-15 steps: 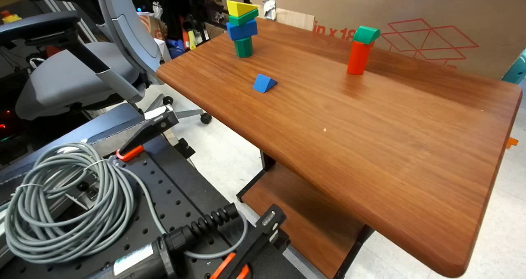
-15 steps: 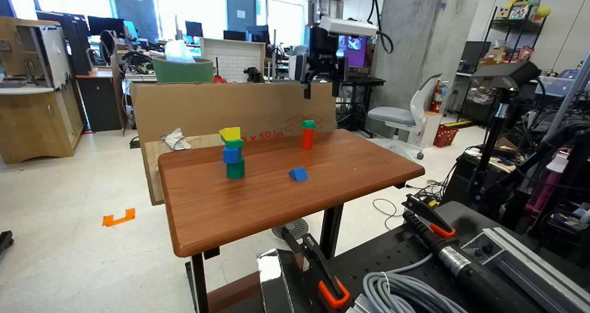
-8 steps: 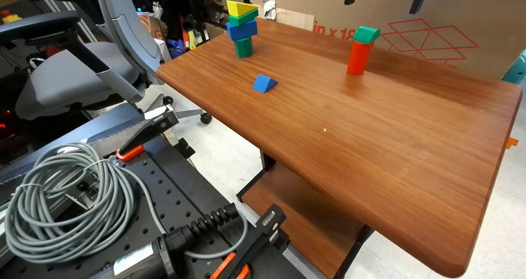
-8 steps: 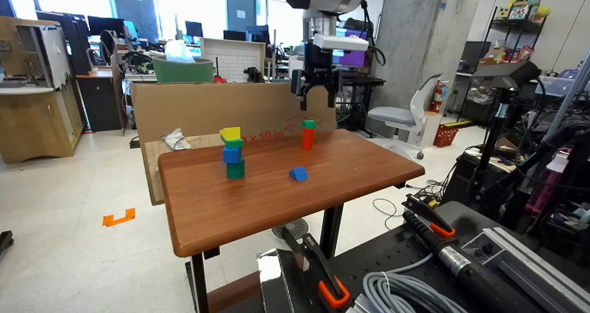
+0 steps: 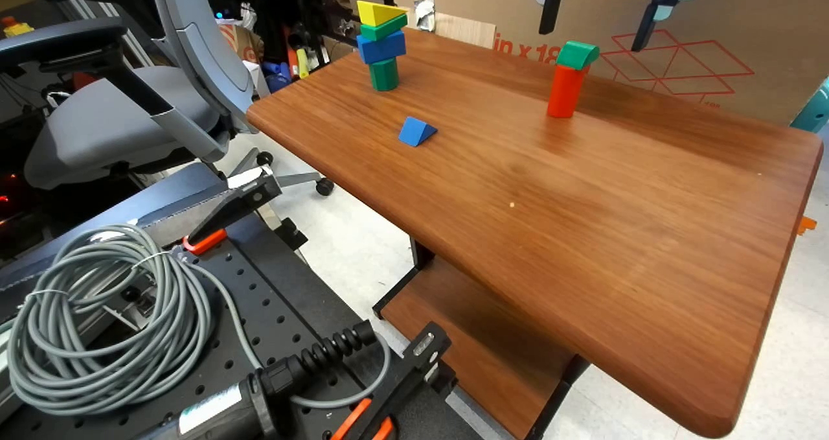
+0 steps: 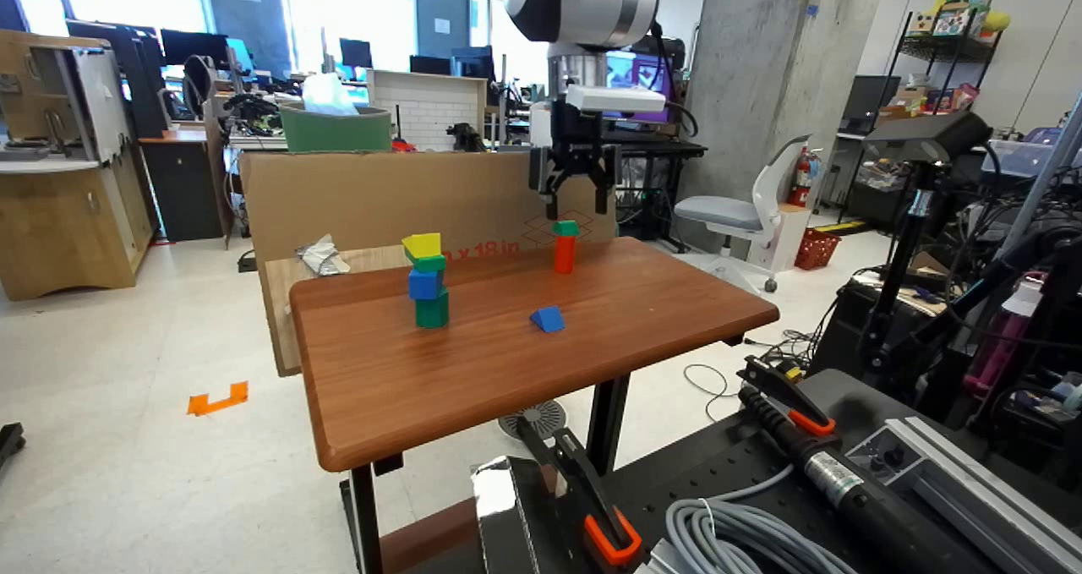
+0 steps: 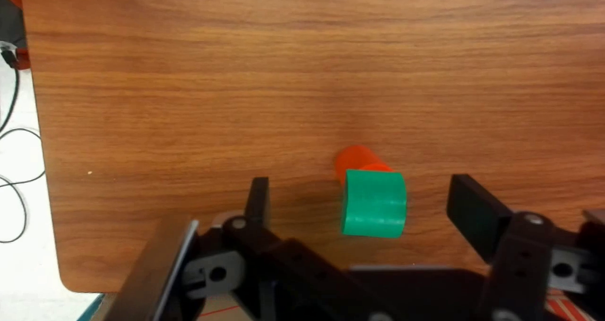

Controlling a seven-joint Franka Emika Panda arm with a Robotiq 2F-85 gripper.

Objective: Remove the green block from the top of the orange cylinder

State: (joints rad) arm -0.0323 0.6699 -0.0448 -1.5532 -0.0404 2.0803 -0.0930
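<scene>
Blocks (image 5: 383, 46) stood stacked leftmost in an exterior view, then a blue wedge (image 5: 416, 131), then the green block (image 5: 577, 56) atop the upright orange cylinder (image 5: 565, 93); the gripper (image 5: 592, 41) hung above, fingers spread, cardboard (image 5: 771, 12) standing behind.

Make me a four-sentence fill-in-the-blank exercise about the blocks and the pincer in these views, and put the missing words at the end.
1. The green block rests on ____ of the orange cylinder.
2. The pincer, its jaws apart, is not shut but ____.
3. The very highest piece of the stack is coloured ____.
4. The wedge lying by itself on the table is coloured ____.

Missing words: top; open; yellow; blue.
</scene>
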